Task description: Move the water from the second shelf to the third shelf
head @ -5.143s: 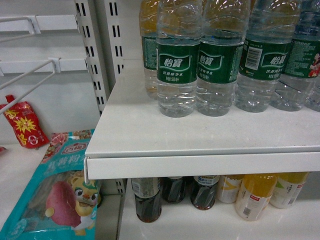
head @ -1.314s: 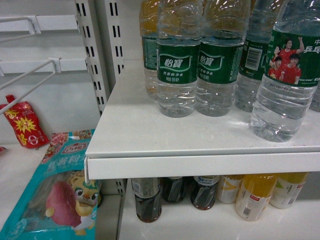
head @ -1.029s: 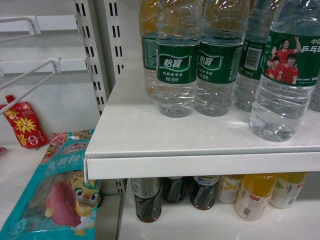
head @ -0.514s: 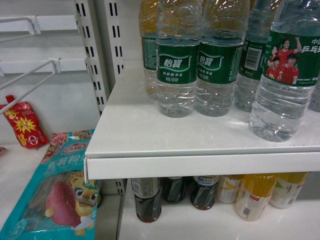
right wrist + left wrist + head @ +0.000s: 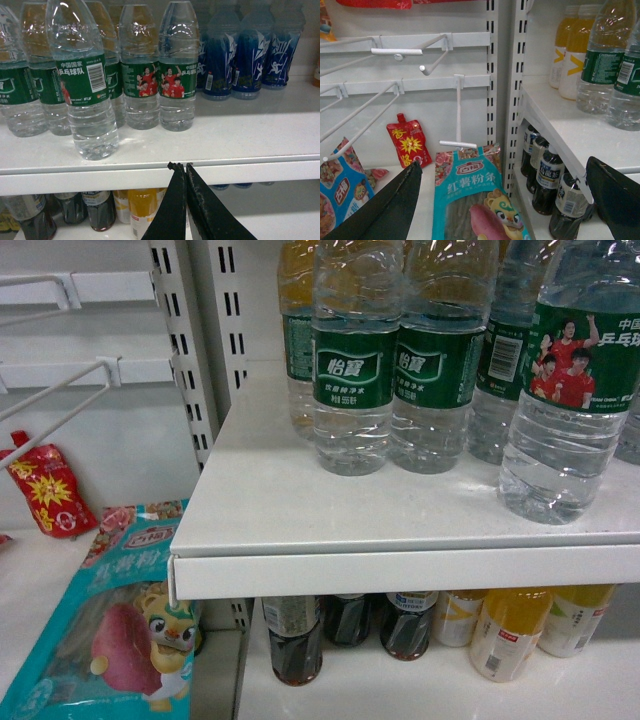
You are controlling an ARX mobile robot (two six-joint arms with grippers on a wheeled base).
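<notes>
Water [image 5: 85, 85] standing upright on the shelf [image 5: 240, 135], forward of the row, near the front edge, touching nothing gripping it. Also showing at right in head view [image 5: 565, 390].

Risks, as judgement: standing close to the lip, so a careless approach risking a nudge off the edge; neighbouring bottles [image 5: 177, 75] bearing a matching athlete label, risking a wrong pick; ribbed, smooth plastic risking slip under a weak grasp; lower-shelf bottles [image 5: 100, 207] crowding any placement below.

Right gripper [image 5: 185, 172] hanging just below the shelf front, jaws pressed together, gripping nothing. Left gripper [image 5: 505, 200] sitting well apart by the snack bag [image 5: 470, 200], jaws spread wide, empty.
</notes>
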